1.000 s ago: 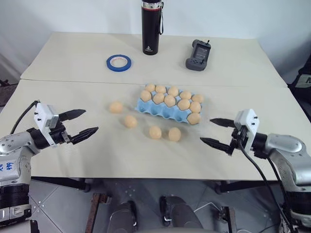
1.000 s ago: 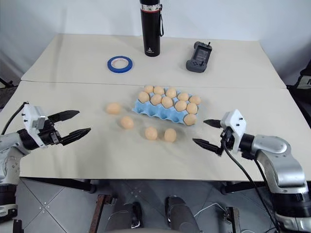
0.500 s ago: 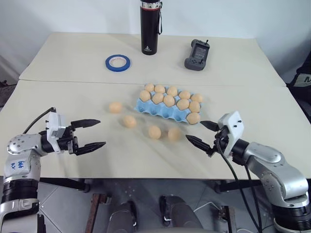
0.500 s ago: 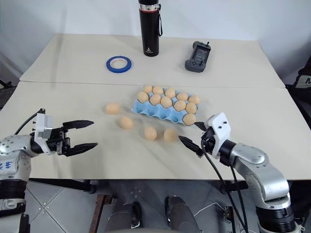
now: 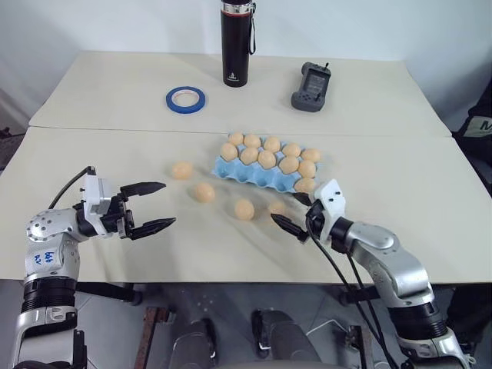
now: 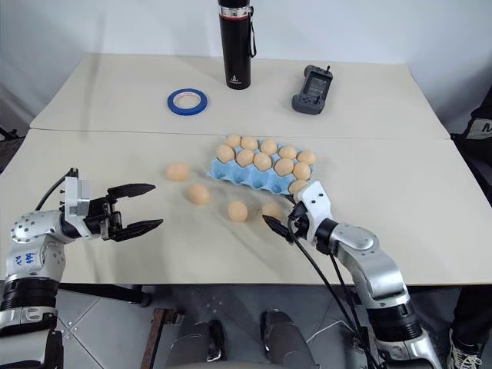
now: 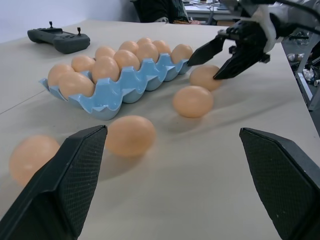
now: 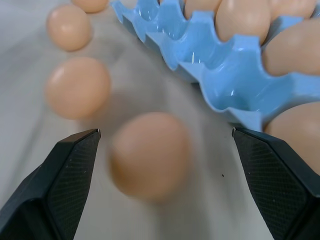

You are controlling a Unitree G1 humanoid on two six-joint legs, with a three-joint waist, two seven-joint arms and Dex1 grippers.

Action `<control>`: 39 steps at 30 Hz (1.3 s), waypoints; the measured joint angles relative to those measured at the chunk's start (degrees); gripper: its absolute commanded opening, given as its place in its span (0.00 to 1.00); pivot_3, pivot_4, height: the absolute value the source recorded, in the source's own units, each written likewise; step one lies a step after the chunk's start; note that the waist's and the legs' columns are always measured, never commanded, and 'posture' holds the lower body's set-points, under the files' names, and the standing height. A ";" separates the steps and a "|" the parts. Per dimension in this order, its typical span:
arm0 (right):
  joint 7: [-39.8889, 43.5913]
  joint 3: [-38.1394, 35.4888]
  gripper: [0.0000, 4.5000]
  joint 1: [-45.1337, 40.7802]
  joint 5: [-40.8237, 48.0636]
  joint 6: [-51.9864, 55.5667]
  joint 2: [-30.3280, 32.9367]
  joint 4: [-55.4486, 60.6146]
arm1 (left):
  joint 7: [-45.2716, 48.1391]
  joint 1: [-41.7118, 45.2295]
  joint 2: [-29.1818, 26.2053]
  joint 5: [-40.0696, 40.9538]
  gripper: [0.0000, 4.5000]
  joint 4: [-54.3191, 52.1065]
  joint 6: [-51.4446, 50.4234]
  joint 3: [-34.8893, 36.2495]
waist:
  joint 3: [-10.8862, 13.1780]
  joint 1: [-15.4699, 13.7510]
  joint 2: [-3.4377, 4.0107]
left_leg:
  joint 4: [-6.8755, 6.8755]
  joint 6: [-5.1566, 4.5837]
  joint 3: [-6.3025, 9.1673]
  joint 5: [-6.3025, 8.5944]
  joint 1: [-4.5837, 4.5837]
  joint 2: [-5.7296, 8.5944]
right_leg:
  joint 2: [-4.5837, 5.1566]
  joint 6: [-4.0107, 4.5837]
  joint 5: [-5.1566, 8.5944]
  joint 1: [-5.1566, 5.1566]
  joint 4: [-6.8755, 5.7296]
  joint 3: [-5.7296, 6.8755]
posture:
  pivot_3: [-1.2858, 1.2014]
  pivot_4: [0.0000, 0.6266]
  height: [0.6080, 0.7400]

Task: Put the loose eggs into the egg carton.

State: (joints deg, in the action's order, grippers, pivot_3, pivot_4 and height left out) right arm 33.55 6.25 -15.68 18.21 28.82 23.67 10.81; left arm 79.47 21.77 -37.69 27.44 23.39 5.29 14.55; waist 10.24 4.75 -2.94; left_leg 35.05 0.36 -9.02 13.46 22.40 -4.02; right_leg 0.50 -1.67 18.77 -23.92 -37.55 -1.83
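R arm (image 5: 290,213) moved in to nearest loose egg (image 5: 277,207); both arms' fingers spread.

Little can be read here. The black bottle (image 5: 237,42) at the far edge of the table bears a small white mark low on its side, too small to make out. Blue handwriting stands on the left arm's grey casing (image 5: 48,256), but its characters stay illegible.

Head stereo looks down over table (image 5: 115,100); wrist cameras low, near, share egg carton (image 7: 125,82).
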 measured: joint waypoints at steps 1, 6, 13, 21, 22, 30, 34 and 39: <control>0.05 0.21 0.98 -0.16 -0.19 -0.25 -0.31 -0.34 | -0.17 -0.03 0.32 0.05 1.00 -0.01 0.28 0.01 | 0.00 -0.02 0.00 | 0.00 0.00 0.00 0.00 0.00 0.00 | 0.00 0.00 0.00 0.00 0.00 0.00 | 0.52 0.24 1.00; 0.31 0.74 0.98 -0.99 -1.02 -1.46 -1.50 -2.15 | -0.70 -0.57 0.69 0.05 1.00 -0.08 0.45 0.02 | 0.00 0.03 0.00 | 0.00 0.00 0.00 0.00 0.00 0.00 | 0.00 -0.01 0.00 0.00 -0.01 0.00 | 0.52 0.24 1.00; 0.64 1.05 0.89 -0.98 -2.55 -2.02 -1.73 -3.83 | -1.18 -1.43 0.69 0.04 1.00 -0.08 0.48 0.01 | 0.00 0.00 0.00 | 0.01 0.01 0.00 0.00 0.00 0.00 | 0.02 -0.01 -0.01 0.00 -0.01 0.00 | 0.52 0.24 1.00; 1.67 0.97 0.53 -0.46 -3.10 -2.14 -0.78 -4.17 | -1.97 -0.59 0.69 0.02 1.00 -0.07 0.99 0.01 | 0.00 0.01 0.00 | 0.00 0.01 0.00 0.00 0.00 0.00 | 0.01 0.00 0.00 0.00 -0.01 0.00 | 0.52 0.24 1.00; 1.78 0.89 0.53 -0.33 -3.05 -2.17 -0.78 -4.10 | -2.01 -0.51 0.69 0.01 1.00 -0.07 1.01 0.00 | 0.00 0.01 0.00 | 0.00 0.01 0.00 0.00 -0.01 0.00 | 0.01 0.00 0.00 0.00 -0.01 0.00 | 0.52 0.24 1.00; 1.59 -2.11 0.53 -4.11 0.10 1.94 -0.59 1.15 | -2.12 -0.51 0.67 0.01 1.00 -0.13 0.88 0.01 | 0.02 0.27 0.03 | 0.03 0.02 -0.02 0.00 -0.02 0.00 | 0.01 -0.01 -0.01 -0.02 -0.09 -0.04 | 0.52 0.24 1.00; -0.56 -4.31 0.53 -13.17 0.78 2.52 -2.75 -0.31 | -2.21 -0.51 0.65 0.01 1.00 -0.22 0.86 0.02 | 0.01 0.08 0.02 | 0.01 0.19 0.05 0.01 -0.05 -0.02 | 0.00 0.06 0.02 -0.01 -0.13 0.05 | 0.52 0.24 1.00; -1.10 -2.64 0.53 -16.90 -2.34 -0.35 -4.01 -9.69 | -3.49 -0.84 0.66 0.10 1.00 -1.29 0.56 0.10 | 0.01 0.03 0.02 | 0.00 0.02 0.03 0.01 0.13 0.00 | 0.03 0.05 0.04 -0.10 -0.03 0.04 | 0.52 0.24 1.00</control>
State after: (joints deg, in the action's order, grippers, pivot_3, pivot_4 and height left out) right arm 32.45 3.60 -32.58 15.87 28.47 19.66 1.12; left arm 75.98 20.92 -37.03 27.54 22.10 5.86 14.65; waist 10.26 4.78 -2.92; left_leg 35.05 0.38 -9.00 13.47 22.53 -4.02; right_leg 0.54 -1.62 18.81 -24.02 -37.58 -1.79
